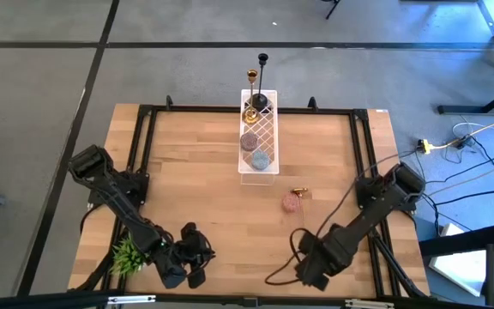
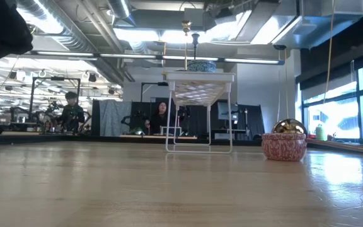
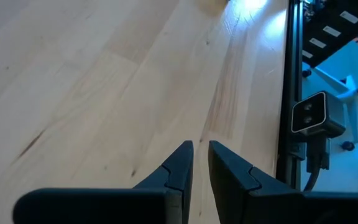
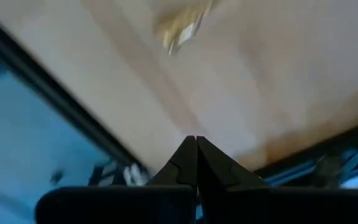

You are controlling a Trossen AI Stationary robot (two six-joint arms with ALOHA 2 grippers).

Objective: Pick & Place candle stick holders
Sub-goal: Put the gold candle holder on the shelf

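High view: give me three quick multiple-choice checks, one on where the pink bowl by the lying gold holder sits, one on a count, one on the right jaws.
1. Where is the pink bowl by the lying gold holder?
A. inside the white rack
B. on the bare table, between the white rack and the right arm
C. at the table's far left corner

2. How many candle stick holders stand upright at the rack's far end?
A. one
B. two
C. four

3. How are the right gripper jaws?
A. wide open
B. shut on a gold stem
C. shut, holding nothing

Answers:
1 B: the bowl stands on the wood, in front of the rack.
2 B: one black stem and one gold stem rise there.
3 C: the right wrist view shows the tips meeting with nothing between them.
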